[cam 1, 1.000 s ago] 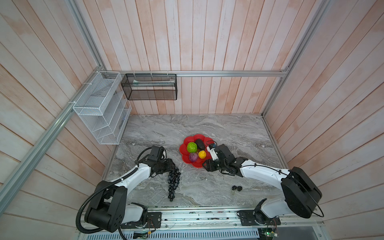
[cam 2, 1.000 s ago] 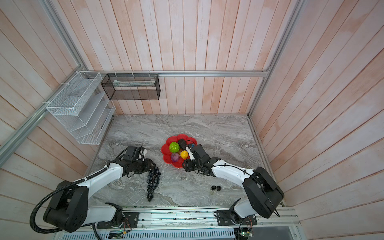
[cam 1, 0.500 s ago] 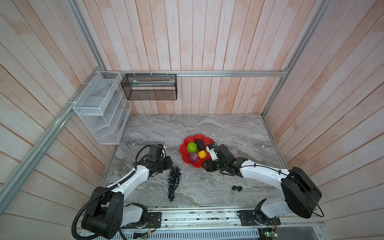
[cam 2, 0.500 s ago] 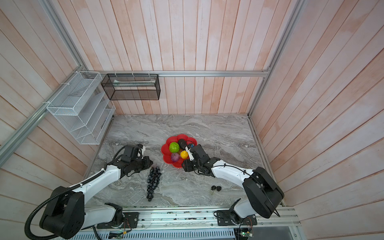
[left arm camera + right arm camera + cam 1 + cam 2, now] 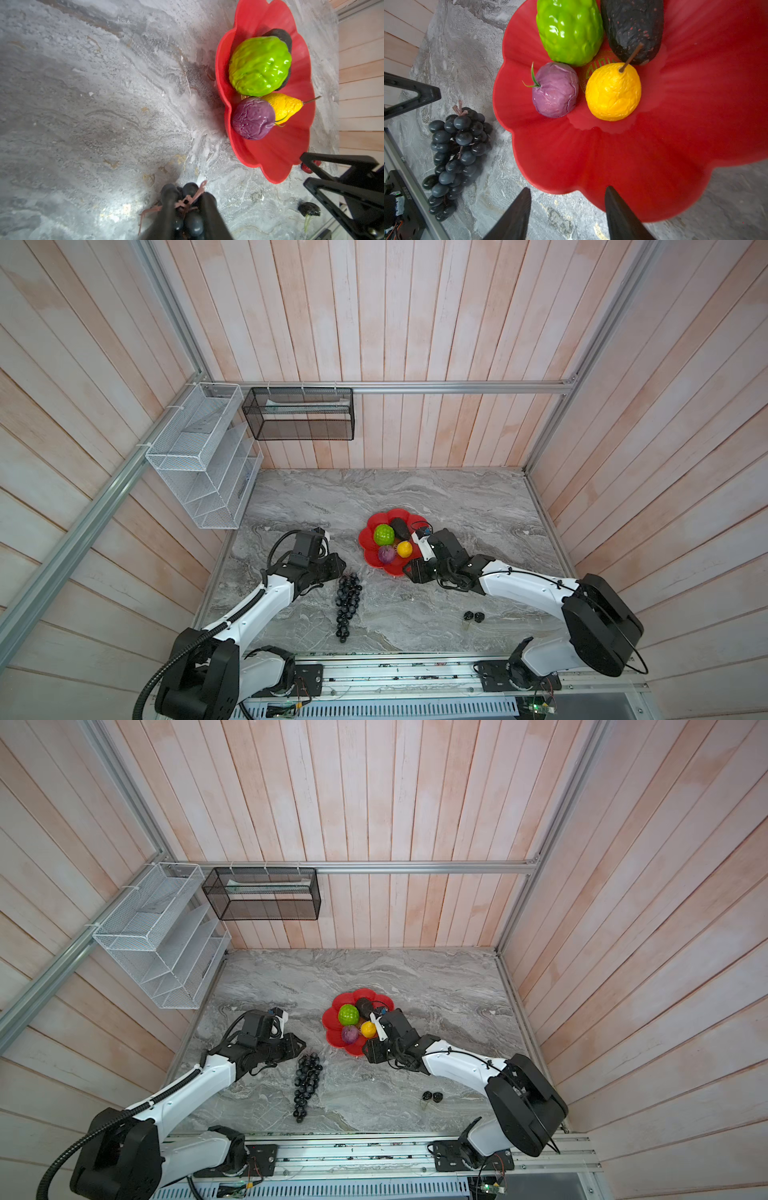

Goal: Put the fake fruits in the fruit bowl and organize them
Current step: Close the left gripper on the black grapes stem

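Your left gripper (image 5: 188,192) hovered narrow above the knobbly grape bunch (image 5: 347,605), clear of it, seven o'clock from the glossy scalloped red bowl (image 5: 365,538); your right gripper (image 5: 568,188) gaped empty above its rim.

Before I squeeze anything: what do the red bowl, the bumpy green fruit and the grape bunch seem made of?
Red bowl: hard plastic or glazed ceramic, glossy; it reflects the yellow fruit.
Bumpy green fruit: moulded plastic, wet-looking highlights.
Grape bunch: probably soft plastic, satin dark beads, pinkish stem.
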You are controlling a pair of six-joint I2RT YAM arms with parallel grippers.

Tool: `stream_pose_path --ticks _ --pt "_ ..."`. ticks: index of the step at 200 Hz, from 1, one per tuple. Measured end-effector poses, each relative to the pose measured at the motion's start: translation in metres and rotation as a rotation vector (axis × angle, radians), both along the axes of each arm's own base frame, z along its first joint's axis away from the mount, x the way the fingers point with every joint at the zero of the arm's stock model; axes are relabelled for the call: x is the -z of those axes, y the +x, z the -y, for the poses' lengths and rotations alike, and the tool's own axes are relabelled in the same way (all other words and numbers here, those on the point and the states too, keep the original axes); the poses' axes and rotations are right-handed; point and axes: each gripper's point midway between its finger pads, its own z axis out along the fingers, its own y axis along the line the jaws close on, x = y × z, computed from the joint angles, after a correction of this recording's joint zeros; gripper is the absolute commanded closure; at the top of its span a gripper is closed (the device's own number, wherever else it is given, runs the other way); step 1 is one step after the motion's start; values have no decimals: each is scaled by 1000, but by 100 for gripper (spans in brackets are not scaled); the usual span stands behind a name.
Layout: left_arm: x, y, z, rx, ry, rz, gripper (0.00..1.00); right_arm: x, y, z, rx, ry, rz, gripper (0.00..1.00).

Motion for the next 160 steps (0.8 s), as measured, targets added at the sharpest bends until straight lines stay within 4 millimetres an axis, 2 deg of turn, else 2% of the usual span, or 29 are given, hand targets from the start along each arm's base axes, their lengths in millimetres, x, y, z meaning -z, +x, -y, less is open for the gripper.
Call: stream_pose_path --ticks 35,50,102,160 --pt "15 -12 1 14 -4 -60 61 3 0 -1 -2 -1 -4 42" --pt "19 -11 3 21 -11 -72 57 5 0 -1 -4 -5 -10 42" --pt "40 -1 10 33 -21 -101 57 5 0 -2 -5 -4 -8 42" --pt "33 17 16 33 -49 -26 57 6 0 -2 -5 -7 -10 42"
